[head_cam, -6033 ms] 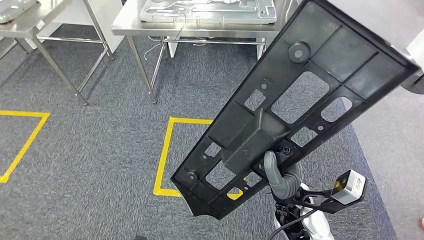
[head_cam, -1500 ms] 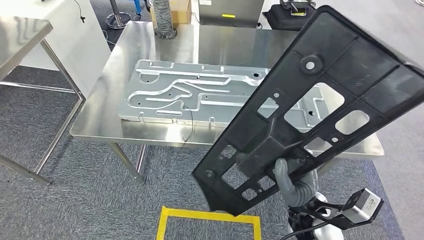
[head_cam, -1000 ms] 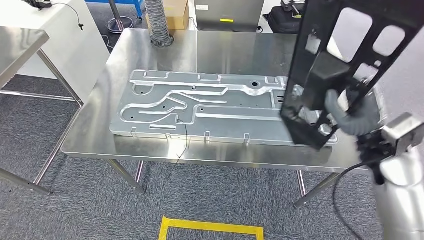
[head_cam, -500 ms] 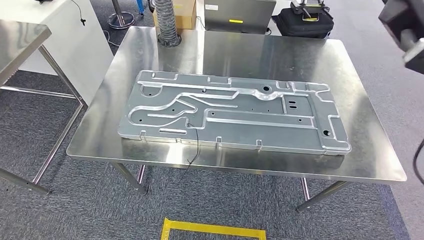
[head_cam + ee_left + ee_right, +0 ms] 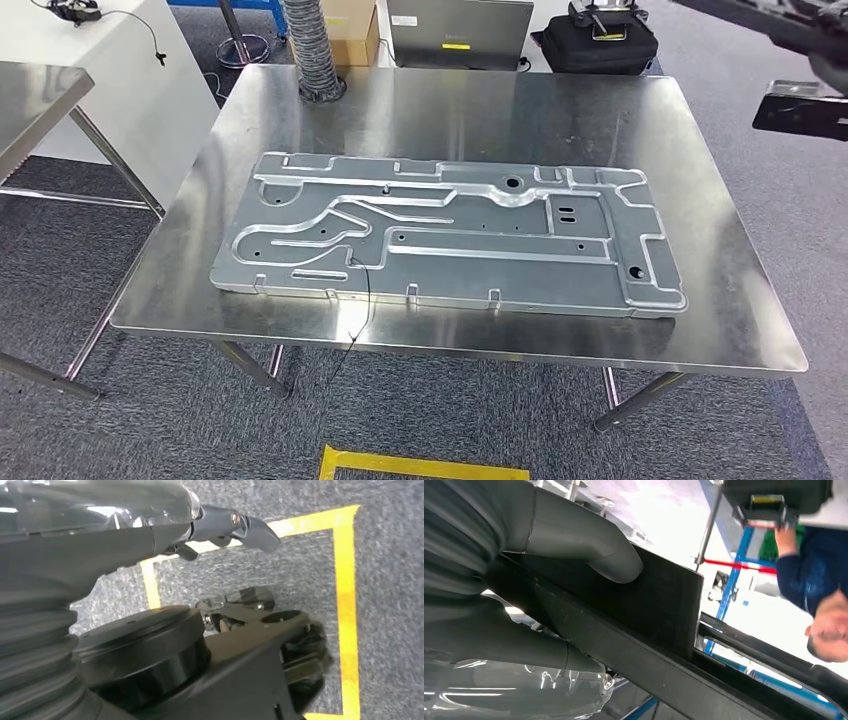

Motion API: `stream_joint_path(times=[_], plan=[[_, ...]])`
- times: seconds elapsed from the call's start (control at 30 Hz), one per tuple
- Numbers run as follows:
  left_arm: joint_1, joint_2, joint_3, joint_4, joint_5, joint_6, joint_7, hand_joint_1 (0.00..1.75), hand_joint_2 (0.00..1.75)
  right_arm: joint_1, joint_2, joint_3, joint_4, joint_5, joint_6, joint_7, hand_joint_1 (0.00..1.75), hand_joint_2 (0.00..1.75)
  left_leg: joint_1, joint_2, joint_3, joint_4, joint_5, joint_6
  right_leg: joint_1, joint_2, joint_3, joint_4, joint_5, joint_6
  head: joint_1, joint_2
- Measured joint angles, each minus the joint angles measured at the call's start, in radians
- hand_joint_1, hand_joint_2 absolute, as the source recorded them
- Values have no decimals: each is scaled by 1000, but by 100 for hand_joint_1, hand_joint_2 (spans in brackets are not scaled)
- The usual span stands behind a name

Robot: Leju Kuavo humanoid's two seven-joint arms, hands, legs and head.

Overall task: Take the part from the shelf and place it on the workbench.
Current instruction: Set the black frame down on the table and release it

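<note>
**Above the worktop: part held high**

Over the worktop (image 5: 480, 100), right of the silver metal panel (image 5: 440, 235), a black part (image 5: 760, 20) edge shows.

Right robot hand (image 5: 514, 565) grips the part, thumb (image 5: 589, 540) pressed on it.

Left robot hand (image 5: 225, 525) seems loosely spread above yellow floor tape (image 5: 347, 605).

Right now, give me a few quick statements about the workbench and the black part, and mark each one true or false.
1. The right hand grips the black part. True.
2. The black part lies flat on the workbench. False: it is held up at the table's far right corner.
3. A silver metal panel lies on the workbench. True.
4. The left hand holds a tool. False: it holds nothing, above the carpet and yellow tape.
5. A black bag sits on the panel. False: it is beyond the table's far edge.
</note>
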Motion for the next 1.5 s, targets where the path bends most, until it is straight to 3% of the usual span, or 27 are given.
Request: stream_joint_path(times=[0.03, 0.1, 0.17, 0.27, 0.33, 0.37, 0.47, 0.5, 0.53, 0.6, 0.63, 0.7, 0.83, 0.9, 0.97, 1.0, 1.03, 1.1, 1.17, 1.23, 1.33, 1.4, 1.47, 1.5], plan=[[0, 0, 0, 0, -2, -1, -4, 0, 175, -12, 7, 26, 19, 6, -4, -4, 175, 175, -2, 0, 7, -29, 30, 6, 4, 1, 4, 0, -2, -2, 0, 0], [-2, 1, -1, 0, -5, -2, -8, 0, 175, -40, 25, 75, 58, 19, -14, -13, 175, 175, -10, 0, 61, -165, 109, 27, 9, 4, 10, 0, -7, -4, 0, 0], [-5, 3, -2, 0, -6, -3, -11, 0, 175, -74, 51, 123, 103, 31, -32, -19, 175, 175, -18, 1, 107, -271, 146, 42, 11, 8, 11, -1, -9, 1, 0, 0], [-8, 4, -7, 0, -6, -4, -13, 0, 175, -111, 101, 196, 178, 35, -60, -20, 175, 175, -18, 2, 123, -305, 149, 43, 8, 10, 11, -7, -7, 17, 0, 0], [-12, 3, -11, 0, -5, -3, -13, 0, 175, -132, 136, 233, 229, 21, -83, -24, 175, 175, -12, 3, 133, -325, 158, 45, 5, 8, 2, 16, -25, 27, 0, 0], [-14, 2, -13, 0, -4, -3, -12, 0, 175, -142, 155, 248, 254, 7, -98, -29, 175, 175, -9, 3, 138, -333, 162, 45, 2, 7, -17, 56, -47, 32, 0, 0], [-16, 0, -19, 0, -6, -6, -3, 0, 175, -159, 222, 284, 321, -48, -128, -59, 175, 175, -7, 3, 141, -334, 161, 45, -7, 6, -112, 239, -115, 50, 0, 0], [-16, -1, -20, 0, -7, -8, 0, 0, 175, -158, 247, 294, 338, -62, -129, -69, 175, 175, -5, 3, 141, -333, 159, 43, -11, 5, -130, 263, -111, 56, 0, 0], [-16, -1, -21, 0, -8, -9, 3, 0, 175, -157, 274, 304, 351, -73, -129, -78, 175, 175, -2, 4, 142, -329, 156, 39, -15, 4, -127, 245, -87, 60, 0, 0], [-18, -2, -23, 0, -10, -11, 7, 0, 175, -158, 317, 321, 366, -88, -127, -84, 175, 175, 6, 3, 142, -316, 146, 28, -24, 3, -73, 120, -14, 69, 0, 0], [-20, -1, -23, 0, -10, -11, 7, 0, 175, -160, 335, 328, 372, -96, -126, -85, 175, 175, 8, 2, 140, -309, 141, 21, -25, 3, -44, 60, 9, 71, 0, 0], [-20, -2, -23, 0, -11, -12, 9, 0, 175, -166, 373, 338, 379, -115, -119, -85, 175, 175, 8, -1, 134, -298, 135, 8, -21, 8, -21, 7, 17, 58, 0, 0], [-21, -2, -23, 0, -17, -17, 9, 0, 175, -169, 482, 361, 391, -151, -103, -79, 175, 175, 7, 0, 126, -282, 119, -12, -18, 18, -24, 8, 16, 20, 0, 0], [-24, -2, -24, 0, -19, -17, 9, 0, 175, -170, 528, 372, 394, -159, -102, -79, 175, 175, 10, 1, 88, -196, 73, -20, -17, 20, -21, 6, 15, 7, 0, 0], [-25, -2, -24, 0, -23, -17, 9, 0, 175, -168, 563, 382, 397, -164, -102, -81, 175, 175, 10, 1, 20, -64, 24, -22, -11, 19, -18, 6, 12, -1, 0, 0], [-24, -2, -24, 0, -27, -17, 9, 0, 175, -164, 580, 386, 398, -166, -104, -82, 175, 175, 10, 1, -5, -22, 17, -21, -8, 19, -17, 6, 11, -3, 0, 0], [-24, -2, -24, 0, -32, -17, 11, 0, 175, -159, 596, 391, 400, -168, -107, -82, 175, 175, 10, 1, -13, -16, 29, -18, -4, 19, -15, 7, 9, -5, 0, 0], [-24, -3, -24, 0, -43, -18, 15, 0, 175, -145, 626, 397, 402, -174, -113, -80, 175, 175, 8, 1, 23, -110, 98, -7, 1, 19, -8, 7, 5, -7, 0, 0], [-25, -3, -24, 0, -54, -15, 21, 0, 175, -133, 645, 400, 402, -179, -120, -76, 87, 175, 2, 0, 81, -233, 150, 5, 5, 19, -4, 7, 0, -4, 0, 0], [-26, -4, -24, 0, -64, -10, 28, 0, 175, -123, 654, 401, 402, -181, -125, -73, 0, 175, -2, 0, 105, -283, 154, 9, 7, 20, -5, 6, 0, 4, 0, 0], [-26, -5, -24, 0, -76, 5, 35, 0, 175, -114, 660, 402, 401, -183, -128, -70, 0, 175, 2, -1, 113, -303, 157, 18, 5, 17, -7, 10, -11, 21, 0, 0], [-28, -7, -24, 0, -80, 15, 37, 0, 175, -114, 661, 402, 401, -183, -128, -70, 0, 175, 5, 0, 119, -313, 162, 26, 2, 14, -36, 77, -53, 29, 0, 0], [-28, -8, -24, 0, -80, 18, 38, 0, 87, -110, 661, 402, 401, -184, -128, -70, 0, 175, 4, 0, 120, -314, 162, 29, 1, 12, -99, 209, -111, 35, 0, 0], [-28, -8, -24, 0, -79, 17, 39, 0, 44, -106, 661, 402, 401, -185, -127, -70, 0, 175, 3, 0, 120, -313, 161, 29, 1, 12, -127, 261, -125, 37, 0, 0]])
